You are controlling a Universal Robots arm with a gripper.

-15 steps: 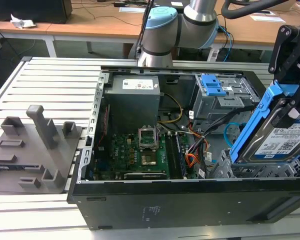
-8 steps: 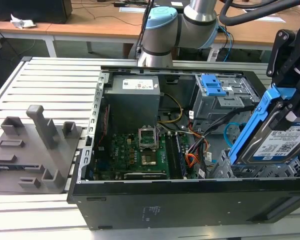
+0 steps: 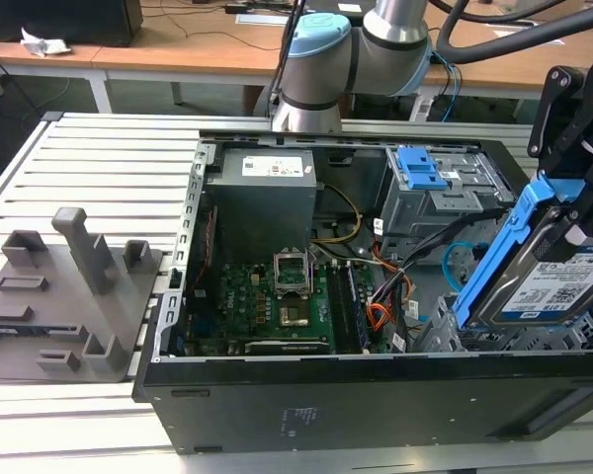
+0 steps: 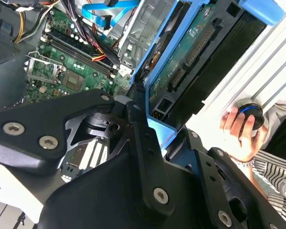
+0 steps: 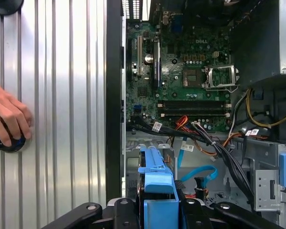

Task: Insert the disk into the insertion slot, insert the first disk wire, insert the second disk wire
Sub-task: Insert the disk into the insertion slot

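My gripper [image 3: 573,193] is shut on the disk [image 3: 561,284], a silver drive with a white label in a bright blue carrier frame [image 3: 499,259]. The disk hangs tilted, one end high, over the near corner of the open computer case on the exterior view's right. Under its lower end lies the insertion slot [image 3: 455,334], a low perforated silver bay. In the second wrist view the disk's green circuit side [image 4: 190,52] faces the camera. In the first wrist view the blue carrier [image 5: 155,174] sits between the black fingers [image 5: 128,212]. A light-blue flat cable [image 5: 200,174] and coloured wires lie beside the bay; I cannot tell which are the disk wires.
A taller grey cage with a blue latch [image 3: 420,170] stands behind the bay. The motherboard [image 3: 277,296] and power supply [image 3: 262,193] take up the case's other side. A person's hand [image 5: 7,117] rests on a round black device on the slatted table. A grey fixture [image 3: 69,286] sits at the exterior view's left.
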